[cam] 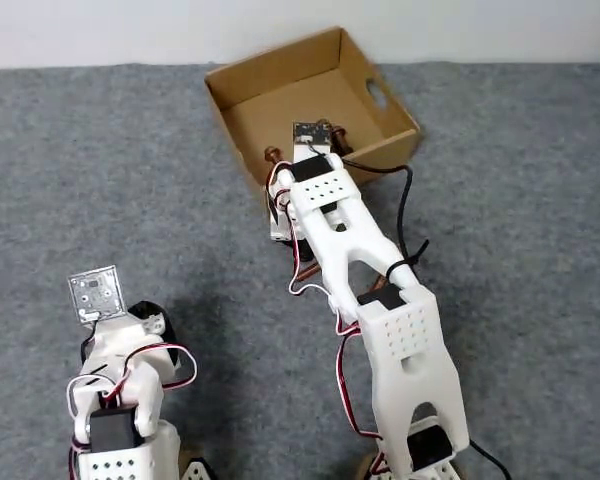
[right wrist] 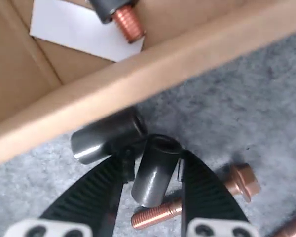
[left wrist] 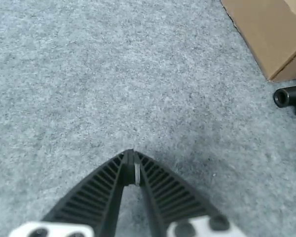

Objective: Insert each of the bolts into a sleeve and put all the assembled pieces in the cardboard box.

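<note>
– One sleeve [right wrist: 154, 175] is between the closing jaws of the right gripper [right wrist: 155, 154], beside a bolt [right wrist: 240, 183], just outside the cardboard box [right wrist: 138, 79].
– And the left gripper [left wrist: 131, 160]?
– Its jaws are pressed together above the carpet [left wrist: 89, 74].

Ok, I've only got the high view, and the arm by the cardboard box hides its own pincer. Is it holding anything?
Observer: Not yet, the right pincer is closing on a dark sleeve, just outside the cardboard box.
Operator: Any bolt near it?
Observer: A copper bolt lies loose on the carpet right beside that sleeve, not inserted.
Operator: Anything in the box already?
Observer: Two assembled pieces, one with the bolt's threaded end poking out of its sleeve.
</note>
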